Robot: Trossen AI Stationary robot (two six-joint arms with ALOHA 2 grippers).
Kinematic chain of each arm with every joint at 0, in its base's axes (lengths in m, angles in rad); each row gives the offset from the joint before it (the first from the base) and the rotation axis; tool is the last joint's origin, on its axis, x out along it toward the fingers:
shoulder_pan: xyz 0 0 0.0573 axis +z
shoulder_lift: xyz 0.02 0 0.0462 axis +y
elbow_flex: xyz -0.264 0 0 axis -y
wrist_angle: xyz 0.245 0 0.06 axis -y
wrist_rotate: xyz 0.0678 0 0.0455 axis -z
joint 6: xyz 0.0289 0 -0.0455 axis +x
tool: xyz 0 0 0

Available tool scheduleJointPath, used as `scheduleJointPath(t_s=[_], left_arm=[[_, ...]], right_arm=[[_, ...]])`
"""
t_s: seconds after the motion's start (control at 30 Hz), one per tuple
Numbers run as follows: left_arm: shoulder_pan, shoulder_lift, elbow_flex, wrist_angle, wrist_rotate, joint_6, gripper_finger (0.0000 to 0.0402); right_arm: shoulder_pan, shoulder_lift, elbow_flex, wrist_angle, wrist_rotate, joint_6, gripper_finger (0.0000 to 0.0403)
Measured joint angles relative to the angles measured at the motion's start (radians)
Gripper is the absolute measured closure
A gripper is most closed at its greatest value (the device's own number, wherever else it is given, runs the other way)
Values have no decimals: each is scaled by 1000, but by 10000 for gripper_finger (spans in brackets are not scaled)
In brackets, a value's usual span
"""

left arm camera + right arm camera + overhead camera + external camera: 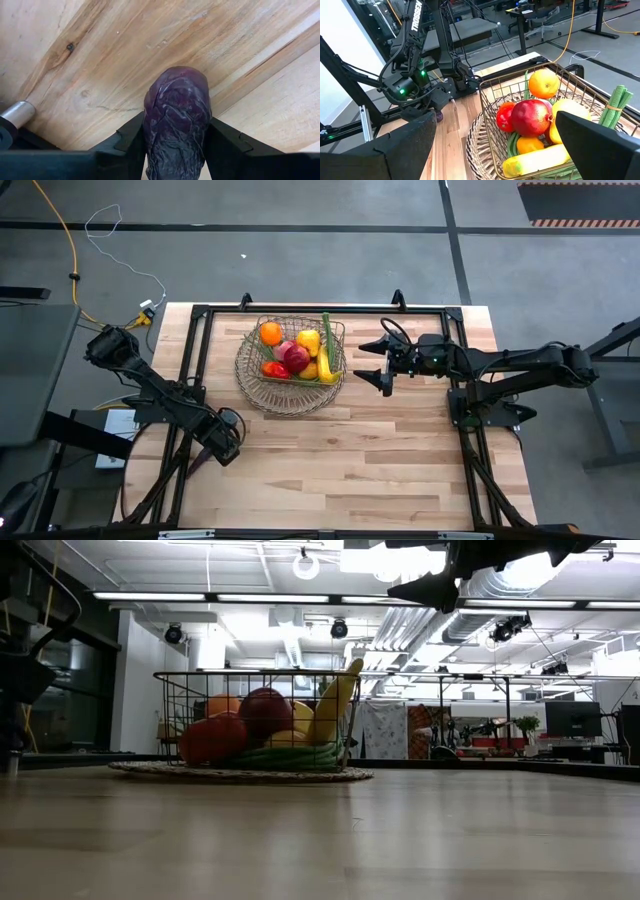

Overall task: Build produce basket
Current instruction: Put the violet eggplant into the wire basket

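The left gripper (175, 150) has its jaws clamped on the purple eggplant (177, 115), whose long axis runs forward out between the fingers, low over the table's near-left part. The basket (290, 395) lies well apart, toward the table's far middle. The right gripper (378, 363) hangs just beside the basket's rim, jaws spread wide and empty.

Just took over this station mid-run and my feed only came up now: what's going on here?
The left gripper is shut on a wrinkled dark purple eggplant just above the wooden table, at its left side, away from the rectangular wire mesh basket. The basket already holds an orange, a red apple, a yellow lemon, a banana and long green beans. The right gripper hangs open beside the basket, empty.
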Motion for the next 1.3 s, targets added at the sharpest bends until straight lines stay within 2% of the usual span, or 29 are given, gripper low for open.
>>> scheduleJointPath(t_s=[0.37, 0.6, 0.73, 1.0, 1.3], left_arm=[[0, -8, 0, 17, 3, 2, 250], [11, -61, 52, 5, 7, 97, 250], [54, -113, 100, 7, -44, 161, 250], [198, -226, 234, 86, -280, 527, 250], [383, -273, 368, 285, -318, 843, 250]], right_arm=[[0, 0, 0, 0, 0, 0, 4], [0, 0, 0, 0, 0, 0, 4], [0, 0, 0, 0, 0, 0, 4], [0, 0, 0, -4, 0, 9, 4], [0, 0, 0, -9, -4, 26, 4]])
